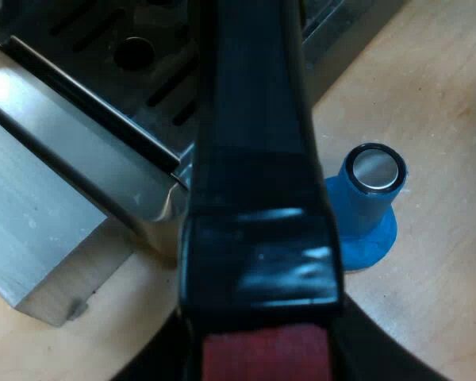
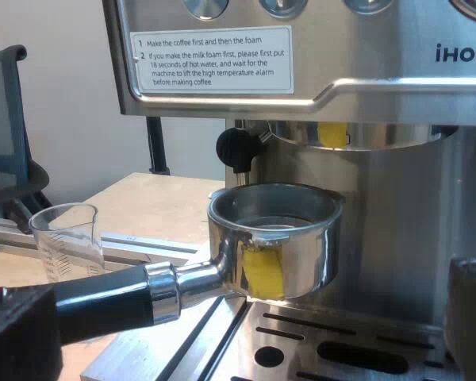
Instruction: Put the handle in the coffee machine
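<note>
Nearest: left pincer (image 1: 262, 353) pinching dark red-ended handle (image 1: 254, 198) of metal holder (image 2: 274, 238). Right pincer (image 2: 238, 333) spread, holding nothing. Holder basket just under steel espresso machine's (image 2: 397, 214) brew head (image 2: 357, 133), not locked; contents hidden. Clear measuring glass (image 2: 67, 238) beside machine, empty. Blue tamper (image 1: 365, 206) beside machine base. Label: "Make the coffee first and then the foam"; brand "iHom".

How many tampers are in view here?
1. The blue tamper stands on the wooden table, close beside the espresso machine; others may be hidden.
</note>
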`<state>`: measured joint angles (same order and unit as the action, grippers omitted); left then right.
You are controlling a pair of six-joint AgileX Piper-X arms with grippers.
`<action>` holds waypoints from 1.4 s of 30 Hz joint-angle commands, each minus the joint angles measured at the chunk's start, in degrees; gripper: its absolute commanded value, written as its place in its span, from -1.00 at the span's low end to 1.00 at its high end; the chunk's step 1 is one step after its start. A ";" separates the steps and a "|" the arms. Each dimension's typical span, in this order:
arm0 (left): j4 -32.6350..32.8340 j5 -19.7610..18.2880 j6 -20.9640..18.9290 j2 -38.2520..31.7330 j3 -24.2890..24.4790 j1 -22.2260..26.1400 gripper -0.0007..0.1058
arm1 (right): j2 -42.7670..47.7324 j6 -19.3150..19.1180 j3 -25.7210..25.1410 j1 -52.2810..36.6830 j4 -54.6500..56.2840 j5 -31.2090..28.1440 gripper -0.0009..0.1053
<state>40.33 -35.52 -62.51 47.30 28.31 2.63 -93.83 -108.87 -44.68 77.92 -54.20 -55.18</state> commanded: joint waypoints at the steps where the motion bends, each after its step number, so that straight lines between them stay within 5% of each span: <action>1: -1.62 -2.78 -0.55 -0.41 0.87 -0.10 -0.96 | 0.09 -0.49 -0.08 0.05 -0.83 -0.09 0.99; 19: -4.44 -1.28 0.57 -0.19 0.87 0.06 -0.96 | 0.09 -0.49 -0.08 0.05 -0.83 -0.09 0.99; 36: -0.27 -4.18 11.06 8.64 6.05 0.06 -0.96 | 0.09 -0.49 -0.08 0.05 -0.83 -0.09 0.99; 42: 1.16 -7.45 14.69 10.77 6.44 3.87 -0.96 | 0.09 -0.49 -0.08 0.05 -0.83 -0.09 0.99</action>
<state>42.11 -39.31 -49.15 58.09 33.79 5.22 -93.83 -108.87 -44.68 77.92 -54.20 -55.18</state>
